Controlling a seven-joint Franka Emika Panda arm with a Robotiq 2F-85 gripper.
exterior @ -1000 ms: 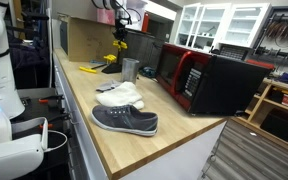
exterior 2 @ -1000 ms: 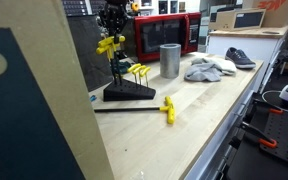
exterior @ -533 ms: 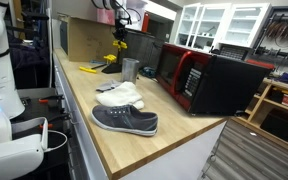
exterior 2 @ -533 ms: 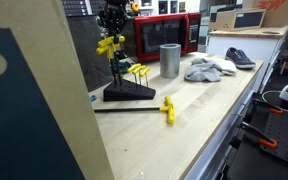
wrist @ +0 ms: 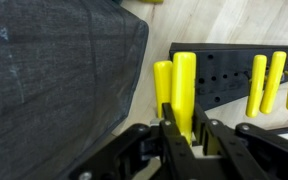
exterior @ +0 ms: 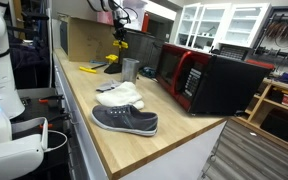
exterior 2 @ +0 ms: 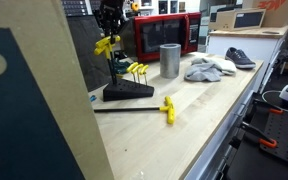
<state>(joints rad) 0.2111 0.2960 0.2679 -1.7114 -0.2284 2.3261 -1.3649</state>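
Note:
My gripper (wrist: 184, 137) is shut on a yellow T-handle hex key (wrist: 184, 85), its fingers pinching the handle from both sides. In both exterior views the gripper (exterior 2: 109, 22) (exterior: 119, 20) hangs at one end of the wooden counter, holding the key (exterior 2: 106, 44) above a black tool stand (exterior 2: 129, 92) (wrist: 229, 62). Several more yellow keys (exterior 2: 139, 70) (wrist: 274, 78) stand in that rack. Another yellow key (exterior 2: 168, 108) lies loose on the counter in front of the stand.
A grey metal cup (exterior 2: 170, 60) stands beside the rack, then a white cloth (exterior: 121, 96) and a grey shoe (exterior: 125, 120). A red and black microwave (exterior: 209, 80) sits along the counter's side. A cardboard box (exterior: 84, 40) stands behind the rack. A dark grey surface (wrist: 54, 70) fills the wrist view's left.
The gripper with the yellow key has turned slightly above the stand; nothing else has moved.

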